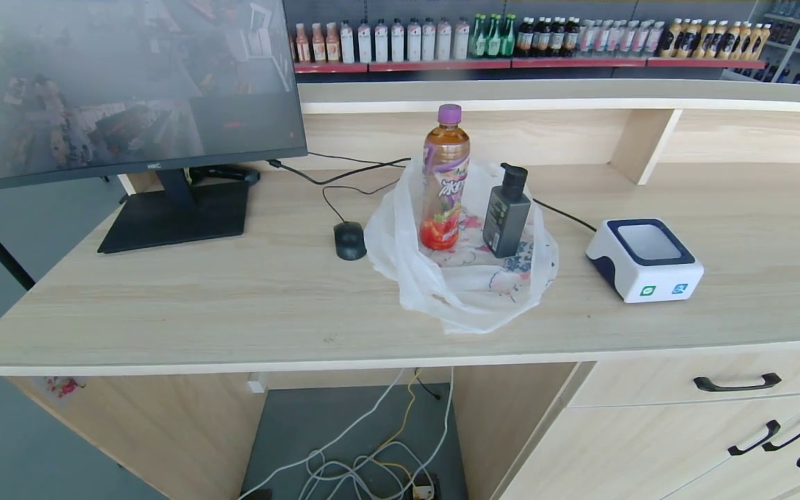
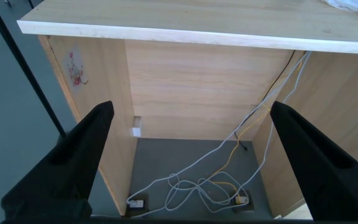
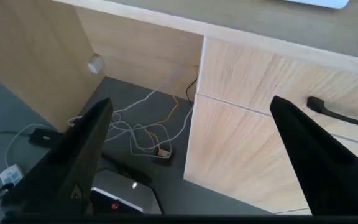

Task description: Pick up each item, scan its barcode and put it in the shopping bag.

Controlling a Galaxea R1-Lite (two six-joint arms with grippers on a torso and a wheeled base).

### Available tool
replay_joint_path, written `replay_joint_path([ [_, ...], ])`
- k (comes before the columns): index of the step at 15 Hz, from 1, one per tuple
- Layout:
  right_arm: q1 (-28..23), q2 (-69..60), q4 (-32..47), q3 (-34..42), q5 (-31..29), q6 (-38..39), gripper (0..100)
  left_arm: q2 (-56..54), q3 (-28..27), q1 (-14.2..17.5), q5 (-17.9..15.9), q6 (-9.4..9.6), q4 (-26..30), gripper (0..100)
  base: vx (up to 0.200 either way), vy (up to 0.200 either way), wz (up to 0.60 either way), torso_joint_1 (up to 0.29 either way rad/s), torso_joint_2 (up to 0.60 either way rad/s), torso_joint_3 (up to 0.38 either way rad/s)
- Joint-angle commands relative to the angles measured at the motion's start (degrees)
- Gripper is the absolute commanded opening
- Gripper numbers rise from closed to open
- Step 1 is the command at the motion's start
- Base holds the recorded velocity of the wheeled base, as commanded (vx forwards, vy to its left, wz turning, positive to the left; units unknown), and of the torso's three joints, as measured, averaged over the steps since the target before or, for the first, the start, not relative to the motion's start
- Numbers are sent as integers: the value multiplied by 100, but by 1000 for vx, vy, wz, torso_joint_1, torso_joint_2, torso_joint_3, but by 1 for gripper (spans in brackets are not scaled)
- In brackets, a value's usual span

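Standing in the bag (image 1: pixel 422 278) on the counter (image 1: pixel 198 298): bottle (image 1: pixel 445 187) and pump bottle (image 1: pixel 506 217).
Below it, left fingers (image 2: pixel 79 162) and right fingers (image 3: pixel 79 158) spread wide, empty.

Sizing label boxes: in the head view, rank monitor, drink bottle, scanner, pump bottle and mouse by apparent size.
1. monitor
2. drink bottle and scanner: too alike to rank, one taller, one wider
3. pump bottle
4. mouse

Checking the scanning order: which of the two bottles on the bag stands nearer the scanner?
The short dark grey pump bottle; the taller purple-capped drink bottle stands farther from the white scanner.
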Motion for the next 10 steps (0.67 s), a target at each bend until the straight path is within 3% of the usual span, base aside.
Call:
replay_joint_path([
  [1, 622, -2842, 2501, -279, 113, -52, 100, -2, 0, 10, 1, 4, -1, 100, 0, 0, 0, 0, 0, 0],
  [5, 508, -2622, 2501, -296, 350, 27, 100, -2, 0, 1, 1, 4, -1, 100, 0, 0, 0, 0, 0, 0],
  [7, -125, -2349, 2501, -296, 341, 458, 100, -2, 0, 1, 1, 4, -1, 100, 0, 0, 0, 0, 0, 0],
  [9, -1364, -2297, 2510, -296, 350, 554, 100, -2, 0, 1, 1, 4, -1, 100, 0, 0, 0, 0, 0, 0],
  [10, -1672, -2288, 2510, -296, 350, 537, 100, -2, 0, 1, 1, 4, -1, 100, 0, 0, 0, 0, 0, 0],
])
